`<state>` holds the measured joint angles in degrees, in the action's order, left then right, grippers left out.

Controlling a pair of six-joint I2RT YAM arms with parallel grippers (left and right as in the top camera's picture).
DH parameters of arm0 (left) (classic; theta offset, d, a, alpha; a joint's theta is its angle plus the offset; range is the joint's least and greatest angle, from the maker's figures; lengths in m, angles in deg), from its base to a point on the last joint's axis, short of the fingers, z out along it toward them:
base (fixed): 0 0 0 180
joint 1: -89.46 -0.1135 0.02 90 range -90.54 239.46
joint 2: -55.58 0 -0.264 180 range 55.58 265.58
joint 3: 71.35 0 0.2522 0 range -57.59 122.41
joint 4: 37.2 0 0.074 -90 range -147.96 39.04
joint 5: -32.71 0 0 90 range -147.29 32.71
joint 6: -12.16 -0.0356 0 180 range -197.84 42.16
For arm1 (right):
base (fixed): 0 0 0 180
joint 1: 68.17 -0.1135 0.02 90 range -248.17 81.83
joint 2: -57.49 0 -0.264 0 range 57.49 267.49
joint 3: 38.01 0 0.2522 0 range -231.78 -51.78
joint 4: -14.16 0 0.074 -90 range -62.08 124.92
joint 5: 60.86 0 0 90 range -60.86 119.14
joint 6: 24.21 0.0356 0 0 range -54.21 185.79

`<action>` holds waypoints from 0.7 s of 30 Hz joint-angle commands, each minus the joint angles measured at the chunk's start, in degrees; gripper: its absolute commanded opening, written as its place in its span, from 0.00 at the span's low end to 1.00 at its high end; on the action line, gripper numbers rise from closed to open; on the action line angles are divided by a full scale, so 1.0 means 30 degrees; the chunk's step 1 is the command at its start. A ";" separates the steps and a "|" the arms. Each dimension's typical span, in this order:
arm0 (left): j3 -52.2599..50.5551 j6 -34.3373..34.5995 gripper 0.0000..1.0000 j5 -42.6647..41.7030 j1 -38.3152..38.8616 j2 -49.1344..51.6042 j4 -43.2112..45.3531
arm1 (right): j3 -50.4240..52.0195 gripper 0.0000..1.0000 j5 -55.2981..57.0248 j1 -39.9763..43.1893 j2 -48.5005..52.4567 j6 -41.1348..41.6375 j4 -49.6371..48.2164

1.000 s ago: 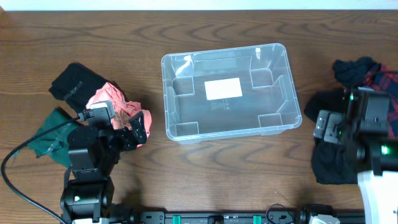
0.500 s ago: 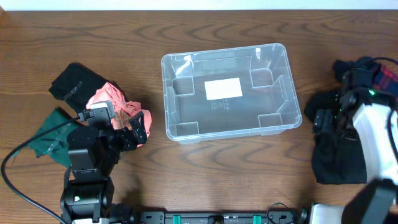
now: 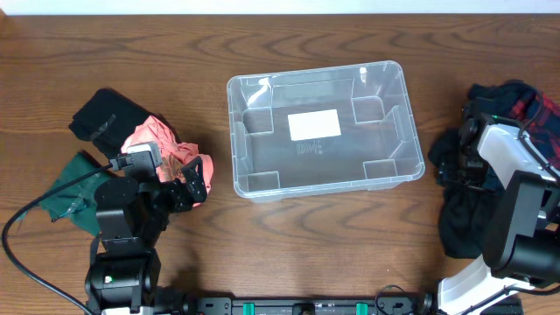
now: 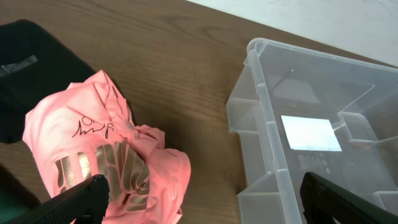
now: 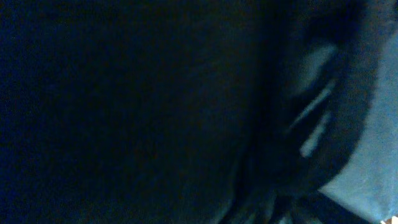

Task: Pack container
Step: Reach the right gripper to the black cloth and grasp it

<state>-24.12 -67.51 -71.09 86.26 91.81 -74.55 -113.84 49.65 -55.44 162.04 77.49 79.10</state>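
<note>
The clear container [image 3: 241,179] stands empty at the table's middle, with a white label [image 3: 313,126] on its base; it also shows in the left wrist view [image 4: 261,118]. My left gripper [image 3: 191,185] is open and empty, high over the edge of a pink garment [image 3: 150,138], with its fingers spread between the garment [image 4: 93,149] and the container's near corner. My right gripper [image 3: 453,166] is pressed down into a black garment [image 3: 468,229] to the right of the container. The right wrist view shows only dark fabric [image 5: 155,106], so its jaws are hidden.
A black garment [image 3: 103,118] and a green cloth [image 3: 63,188] lie at the far left beside the pink one. A red and blue plaid garment [image 3: 538,112] lies at the far right, behind the right arm. A black cable [image 3: 26,219] trails from the left arm.
The right arm has turned and swung back over the right-hand clothes pile, with its gripper now down in the black garment. The left arm, the container and the left pile have not moved.
</note>
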 commanded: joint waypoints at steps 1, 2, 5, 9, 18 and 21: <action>0.0503 0.0022 0.98 -0.0248 0.0058 -0.0051 0.0022 | 0.0124 0.50 0.0583 0.0109 0.0510 0.0525 -0.0423; 0.0503 0.0022 0.98 -0.0248 0.0058 -0.0051 0.0022 | 0.0124 0.43 0.0583 0.0080 0.0495 0.0532 -0.0474; 0.0503 0.0029 0.98 -0.0248 0.0058 -0.0051 0.0022 | 0.0109 0.20 0.0597 -0.0058 0.0328 0.0503 -0.0488; 0.0503 0.0029 0.98 -0.0248 0.0058 -0.0051 0.0022 | -0.0015 0.08 0.0495 -0.0335 -0.1093 0.0262 -0.0393; 0.0503 0.0029 0.98 -0.0248 0.0058 -0.0051 0.0022 | -0.2688 0.11 -0.0605 -0.2229 -0.8524 -0.4677 -0.1202; 0.0503 0.0029 0.98 -0.0248 0.0058 -0.0051 0.0022 | -0.3701 0.07 -0.2004 -0.3796 -1.0455 -0.6572 -0.2353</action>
<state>-24.12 -67.49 -71.09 86.26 91.81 -74.55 -119.61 45.43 -62.85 137.06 66.76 74.75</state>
